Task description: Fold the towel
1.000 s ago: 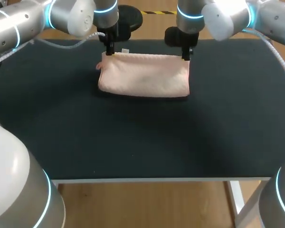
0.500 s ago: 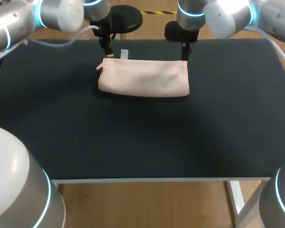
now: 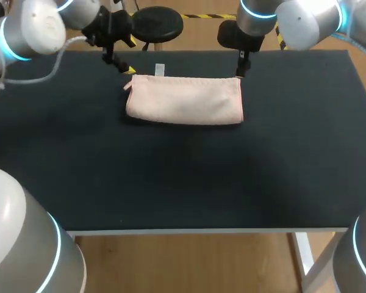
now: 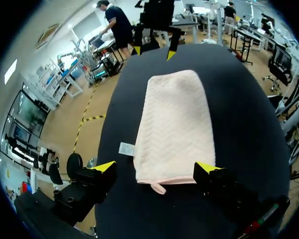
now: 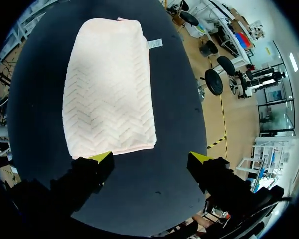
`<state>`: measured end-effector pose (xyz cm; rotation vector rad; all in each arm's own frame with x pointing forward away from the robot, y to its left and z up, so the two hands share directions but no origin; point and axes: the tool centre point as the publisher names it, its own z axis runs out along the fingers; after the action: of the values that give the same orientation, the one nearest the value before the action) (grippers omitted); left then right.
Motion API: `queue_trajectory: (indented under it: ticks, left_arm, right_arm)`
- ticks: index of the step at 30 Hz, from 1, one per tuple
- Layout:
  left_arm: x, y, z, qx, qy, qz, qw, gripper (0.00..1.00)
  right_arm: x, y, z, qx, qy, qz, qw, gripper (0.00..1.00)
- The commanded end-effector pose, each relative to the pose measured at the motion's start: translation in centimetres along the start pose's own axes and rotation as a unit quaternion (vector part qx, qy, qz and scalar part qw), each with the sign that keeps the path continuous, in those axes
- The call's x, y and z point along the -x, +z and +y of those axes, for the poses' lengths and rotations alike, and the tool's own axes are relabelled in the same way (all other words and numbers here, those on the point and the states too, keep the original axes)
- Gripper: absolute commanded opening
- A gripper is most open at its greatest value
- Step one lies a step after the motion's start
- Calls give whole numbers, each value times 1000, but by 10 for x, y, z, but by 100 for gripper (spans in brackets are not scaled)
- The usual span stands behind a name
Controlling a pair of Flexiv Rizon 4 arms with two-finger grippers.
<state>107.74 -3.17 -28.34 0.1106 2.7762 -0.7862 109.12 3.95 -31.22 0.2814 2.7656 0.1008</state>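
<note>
Towel (image 3: 184, 101) lies folded, upper middle of the bench (image 3: 183, 177); left pincer (image 3: 123, 66) and right pincer (image 3: 241, 68) hang open, empty: fold seems done.

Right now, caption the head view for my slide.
Folded pink towel on table; left end effector and right end effector open near its far corners.

Black table (image 3: 189, 183), matte dark top, pale front edge, white leg under near right corner
</note>
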Motion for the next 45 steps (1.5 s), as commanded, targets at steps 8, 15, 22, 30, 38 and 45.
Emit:
queue_trajectory:
  ticks: [8,15,22,30,38,45]
  left_arm:
    - [-24,-14,18,-196,-45,50,978,100]
    - [-29,-20,22,-199,-64,75,975,100]
    - [-30,-21,21,-178,-58,85,979,100]
    - [-30,-21,21,-178,-58,85,979,100]
    - [-30,-21,21,-178,-58,85,979,100]
    - [-30,-21,21,-178,-58,85,979,100]
  right_arm:
    - [-24,-21,-20,8,26,-8,1000,100]
    - [-31,-27,-29,-4,9,-4,1000,100]
    - [-32,-28,-31,1,-4,-2,1000,100]
    - [-32,-28,-31,1,-4,-2,1000,100]
    - [-32,-28,-31,1,-4,-2,1000,100]
    - [-34,-26,-28,95,122,28,988,100]
